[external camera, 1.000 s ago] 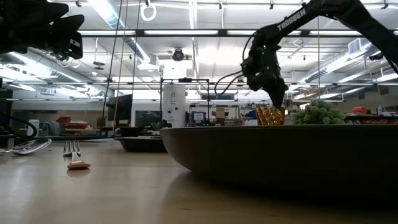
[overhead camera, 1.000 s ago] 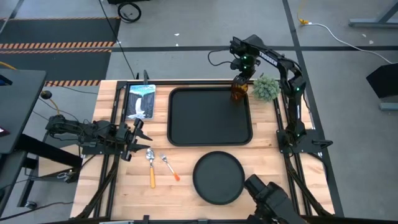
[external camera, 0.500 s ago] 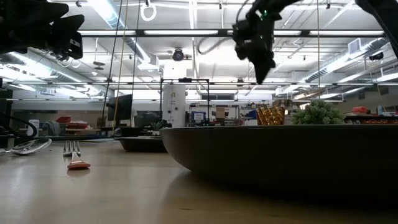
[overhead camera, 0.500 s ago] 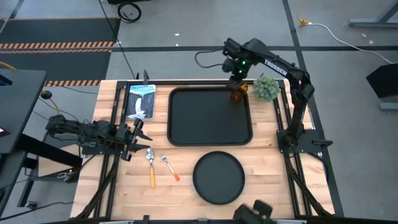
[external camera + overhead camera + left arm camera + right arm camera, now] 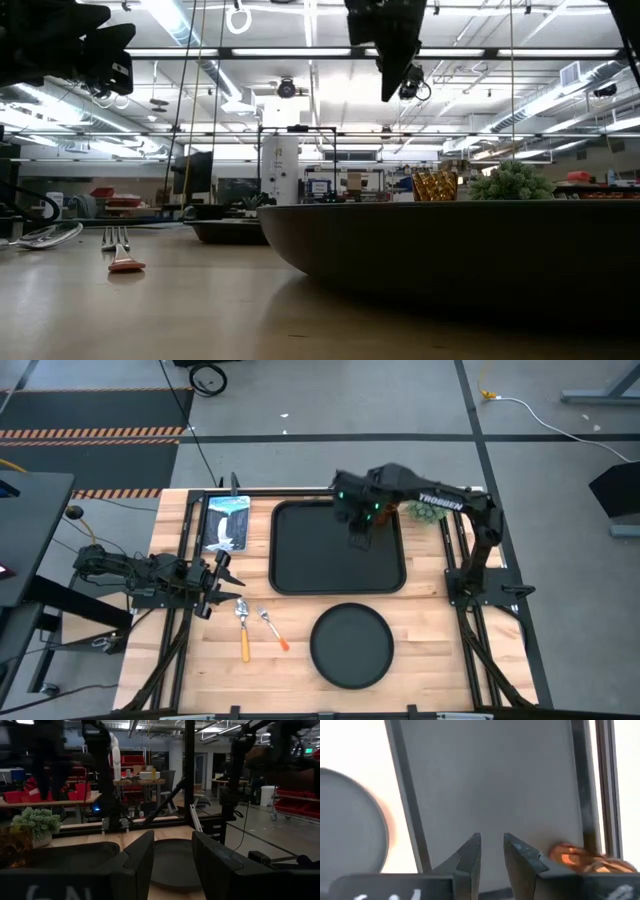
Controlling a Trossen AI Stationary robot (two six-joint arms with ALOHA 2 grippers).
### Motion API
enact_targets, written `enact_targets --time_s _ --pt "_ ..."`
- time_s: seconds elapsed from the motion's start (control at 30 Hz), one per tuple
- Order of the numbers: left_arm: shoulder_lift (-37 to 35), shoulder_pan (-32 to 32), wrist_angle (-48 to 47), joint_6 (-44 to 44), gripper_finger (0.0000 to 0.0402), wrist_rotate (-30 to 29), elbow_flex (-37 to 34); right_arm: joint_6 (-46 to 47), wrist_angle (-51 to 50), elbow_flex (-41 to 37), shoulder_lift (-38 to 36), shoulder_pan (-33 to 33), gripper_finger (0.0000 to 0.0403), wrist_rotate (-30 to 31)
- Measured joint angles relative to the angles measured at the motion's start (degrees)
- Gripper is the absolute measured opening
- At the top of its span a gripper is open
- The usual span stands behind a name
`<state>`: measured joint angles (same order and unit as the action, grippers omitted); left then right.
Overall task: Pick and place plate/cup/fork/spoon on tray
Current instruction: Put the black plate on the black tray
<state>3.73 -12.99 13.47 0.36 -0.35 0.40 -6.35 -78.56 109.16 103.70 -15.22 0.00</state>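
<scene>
Wooden tabletop carries the tray beneath the right hand, with plate, fork, spoon and card farther off

One tray, plate, fork, spoon (cup probably one).

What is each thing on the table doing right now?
Tray: flat on the table, cup in its far right corner.
Cup: upright, let go.
Plate: on the table, off the tray, empty.
Fork: lying on the table beside the spoon.
Spoon: lying on the table.
Right gripper: raised over the tray, fingers slightly apart, empty.
Left gripper: waiting at the table's left side, open, empty.
</scene>
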Motion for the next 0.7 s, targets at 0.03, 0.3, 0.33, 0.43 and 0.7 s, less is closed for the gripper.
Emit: enact_targets --time_s 0.03,0.3,0.33,0.43,0.7 --pt "0.02 -0.01 -0.04 -0.02 0.0142 0.02 0.00 0.56 0.79 -0.50 0.00 1.50 0.0089 1.14" --pt "0.02 0.01 -0.04 -0.01 0.0142 0.01 -0.01 5.90 2.71 -5.27 0.04 13.54 0.0089 9.36" --pt "0.00 0.01 0.01 0.00 0.0142 0.02 0.00 6.73 2.70 -5.77 0.05 15.08 0.0089 10.23" --pt "0.02 -0.01 0.00 0.00 0.0142 0.02 0.00 9.31 2.54 -7.08 0.07 19.76 0.0089 12.04" --pt "0.02 0.01 0.00 0.19 0.0142 0.00 -0.02 15.62 7.01 -9.65 0.07 30.99 0.0089 20.51"
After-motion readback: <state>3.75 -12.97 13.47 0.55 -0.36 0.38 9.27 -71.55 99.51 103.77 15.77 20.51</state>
